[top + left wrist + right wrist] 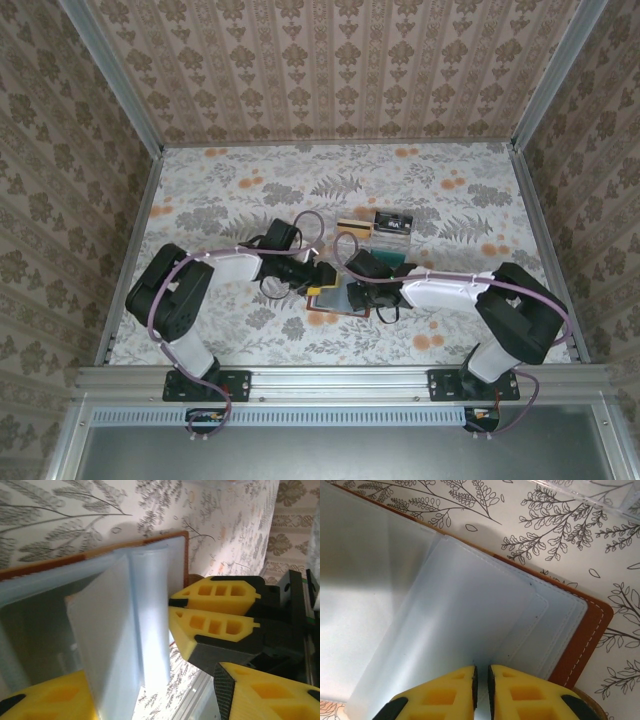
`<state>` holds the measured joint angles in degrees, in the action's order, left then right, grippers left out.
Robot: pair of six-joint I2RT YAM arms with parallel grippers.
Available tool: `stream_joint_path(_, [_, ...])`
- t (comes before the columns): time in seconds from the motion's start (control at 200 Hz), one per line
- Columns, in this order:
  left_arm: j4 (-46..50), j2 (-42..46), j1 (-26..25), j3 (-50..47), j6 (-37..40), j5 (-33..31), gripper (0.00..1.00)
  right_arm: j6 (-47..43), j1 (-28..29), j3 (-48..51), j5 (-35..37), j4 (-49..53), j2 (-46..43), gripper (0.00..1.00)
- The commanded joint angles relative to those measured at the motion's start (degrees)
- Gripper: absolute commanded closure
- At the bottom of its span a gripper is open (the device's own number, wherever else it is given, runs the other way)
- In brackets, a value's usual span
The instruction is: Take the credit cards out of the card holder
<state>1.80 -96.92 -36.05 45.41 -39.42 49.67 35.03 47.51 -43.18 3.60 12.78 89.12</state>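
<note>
The card holder (338,301) lies open on the table between the arms, its brown rim (592,630) around a light blue-grey lining (485,605). A clear inner leaf (107,630) stands up from it. My left gripper (150,700) is open, and the leaf rises between its yellow fingers (45,700) without being pinched. My right gripper (481,675) is shut by the clear leaves' outer edge, away from the fold. In the left wrist view its fingers (215,611) meet at the holder's side. A tan credit card (348,226) and a dark one (392,218) lie behind the holder.
A clear plastic tray (378,240) sits just behind the holder with the cards in it; its edge (600,495) is close to the holder's far corner. The floral table (220,200) is walled on three sides. Both arms crowd the centre.
</note>
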Motion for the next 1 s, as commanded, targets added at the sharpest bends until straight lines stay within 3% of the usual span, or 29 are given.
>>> stream_joint_path(0.0, [-1.01,1.57,-1.21,1.97,-0.25,2.44,0.43,2.81,-0.32,2.65,0.93,-0.4,-3.7,0.82])
stream_joint_path(0.24, [1.0,-0.59,-3.29,5.95,0.53,2.69,0.44,5.49,-2.53,6.43,6.15,2.09,-14.63,0.8])
stream_joint_path(0.505, [6.72,-5.96,-6.26,12.06,3.24,2.3,0.44,7.26,-6.15,11.01,6.59,3.76,-24.7,0.78])
stream_joint_path(0.755, [10.94,-7.68,-6.49,13.47,5.26,0.41,0.44,6.63,-6.37,10.1,5.18,3.22,-24.19,0.77])
stream_joint_path(0.995, [11.91,-2.68,-3.71,10.49,5.32,-2.77,0.47,5.34,-6.35,6.83,2.2,1.58,-20.44,0.76])
